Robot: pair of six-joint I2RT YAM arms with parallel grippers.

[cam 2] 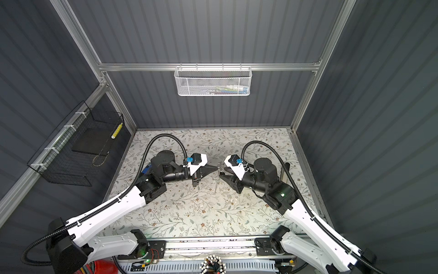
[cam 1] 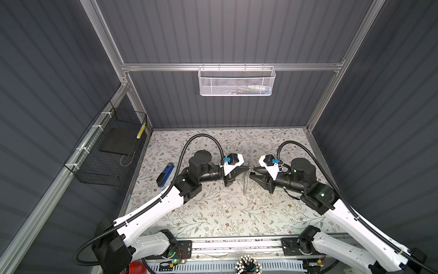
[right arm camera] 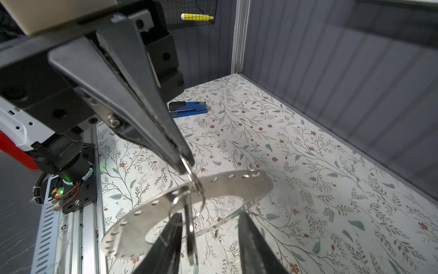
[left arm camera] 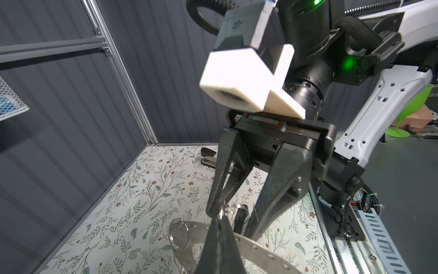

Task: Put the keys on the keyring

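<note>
The keyring [right arm camera: 237, 187], a flat grey ring with small holes, hangs in the air over the table middle and shows edge-on in both top views [cam 1: 246, 182] [cam 2: 216, 182]. My left gripper [left arm camera: 219, 221] [cam 1: 250, 169] is shut on a small wire ring [right arm camera: 192, 176] threaded on its rim. A silver key with a black head [left arm camera: 240, 218] [right arm camera: 190, 237] dangles below that rim. My right gripper [right arm camera: 209, 214] [cam 1: 253, 173] faces the left one, open, with the key hanging between its fingers, close to one of them. A second small wire ring [left arm camera: 180, 234] sits further along the rim. The green-tagged key is not clearly visible.
A blue stapler [cam 1: 165, 175] [right arm camera: 188, 108] lies at the table's left side. A dark stapler [left arm camera: 208, 157] lies near the right wall. A black wire basket [cam 1: 111, 151] hangs on the left wall and a white mesh basket [cam 1: 237, 80] on the back rail.
</note>
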